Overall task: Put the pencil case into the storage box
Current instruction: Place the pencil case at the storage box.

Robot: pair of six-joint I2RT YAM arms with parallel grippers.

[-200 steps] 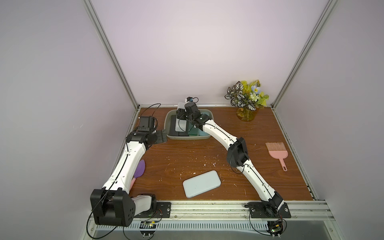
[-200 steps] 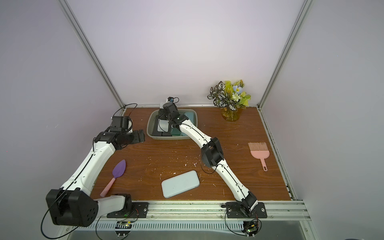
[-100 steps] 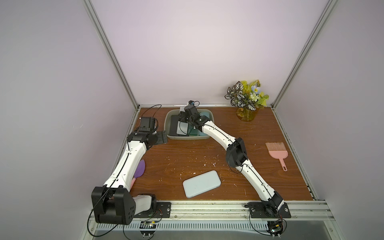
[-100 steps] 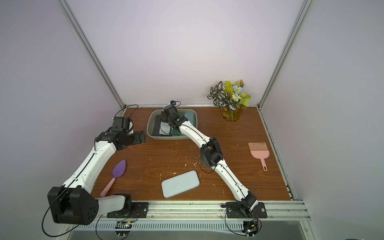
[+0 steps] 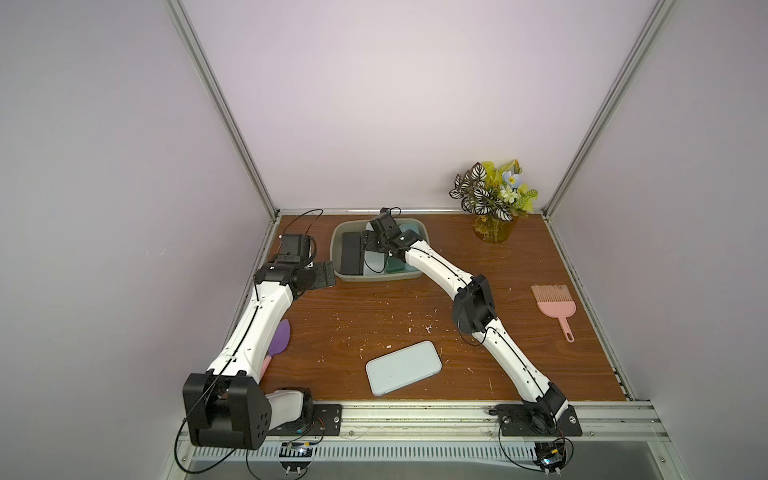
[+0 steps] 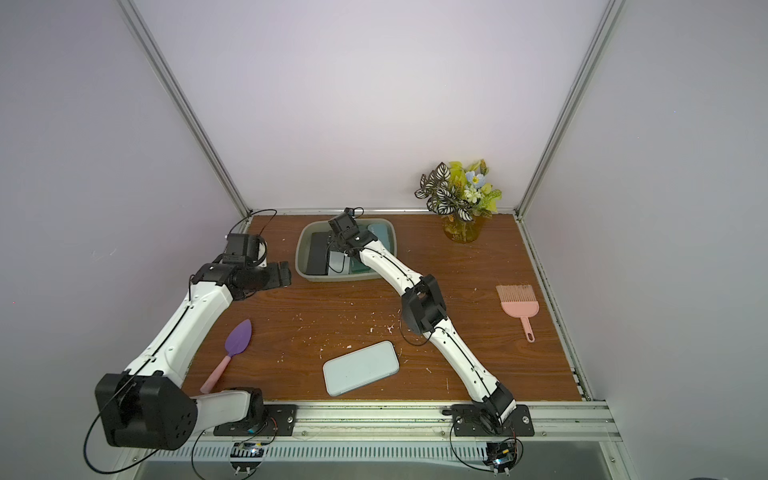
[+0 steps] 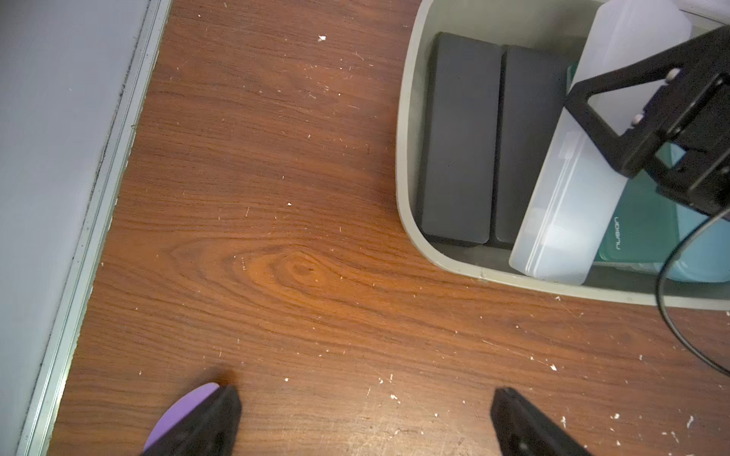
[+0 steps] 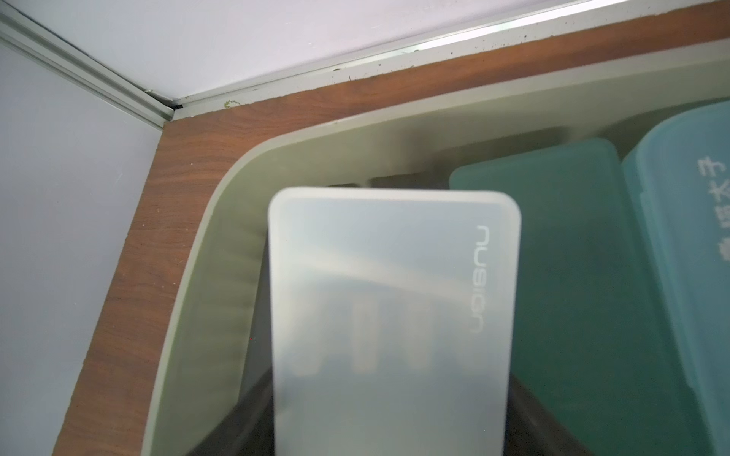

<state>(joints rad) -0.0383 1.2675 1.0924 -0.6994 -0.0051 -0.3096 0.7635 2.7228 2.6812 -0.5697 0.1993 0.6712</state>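
The storage box (image 5: pixel 337 249) (image 6: pixel 300 255) is a grey-green tub at the back of the table. My right gripper (image 5: pixel 373 245) (image 6: pixel 338 246) (image 8: pixel 389 426) is shut on a translucent white pencil case (image 7: pixel 580 169) (image 8: pixel 391 308), holding it tilted inside the box above a black case (image 7: pixel 525 138) and a dark green case (image 8: pixel 572 276). Another black case (image 7: pixel 458 138) and a light blue case (image 8: pixel 691 237) also lie in the box. A pale blue pencil case (image 5: pixel 403 368) (image 6: pixel 360 368) lies flat near the table's front. My left gripper (image 5: pixel 322 274) (image 6: pixel 284 274) (image 7: pixel 365 398) hangs open and holds nothing, just left of the box.
A purple scoop with a pink handle (image 6: pixel 237 345) lies beside the left arm. A pink brush (image 5: pixel 555 301) sits at the right, and a vase of flowers (image 5: pixel 494 203) stands in the back right corner. White crumbs dot the wooden table (image 5: pixel 374 324). The cell's walls stand close behind the box.
The right gripper has sunk slightly lower into the box with the translucent case. The left arm has barely moved.
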